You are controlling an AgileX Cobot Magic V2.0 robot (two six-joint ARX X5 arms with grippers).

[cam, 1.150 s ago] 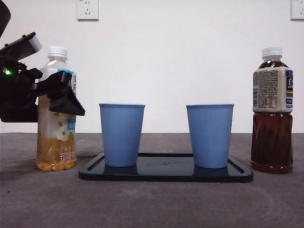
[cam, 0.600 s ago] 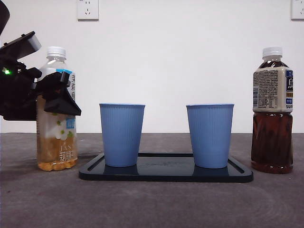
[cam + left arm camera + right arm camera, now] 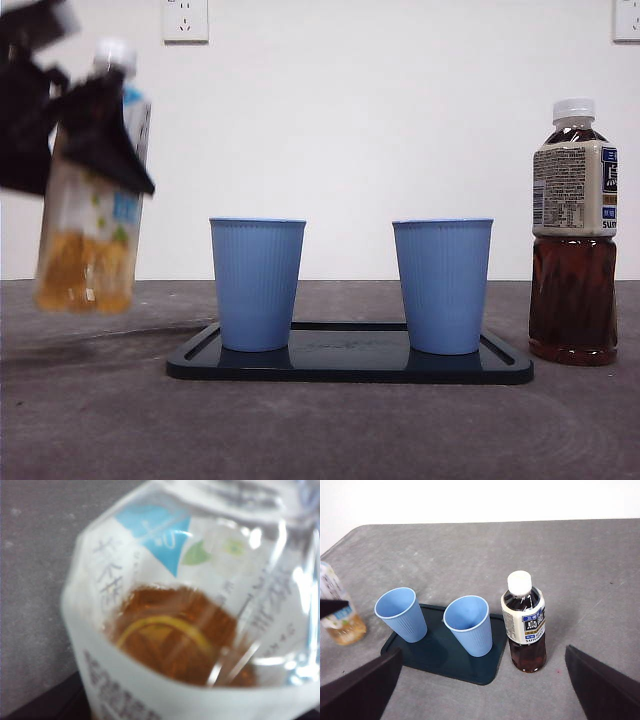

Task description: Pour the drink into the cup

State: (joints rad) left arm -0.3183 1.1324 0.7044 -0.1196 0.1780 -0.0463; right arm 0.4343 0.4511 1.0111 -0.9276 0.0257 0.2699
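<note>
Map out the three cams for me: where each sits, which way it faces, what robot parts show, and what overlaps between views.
Front: low, at table height, looking level at two blue cups on a dark tray; left gripper holds the jasmine tea bottle lifted.
Left wrist: pressed close against that bottle; its own jaws are not clearly visible.
Right wrist: high, looking down at the table; own open jaws, right gripper, held back from the dark tea bottle.
Shared: front and right wrist both show cups, tray, both bottles.

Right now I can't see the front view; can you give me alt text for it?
The left end effector holds a jasmine tea bottle, white cap on, tilted and lifted off the grey table at far left. Two blue cups stand upright on a dark tray; a capped dark tea bottle stands at right.
</note>
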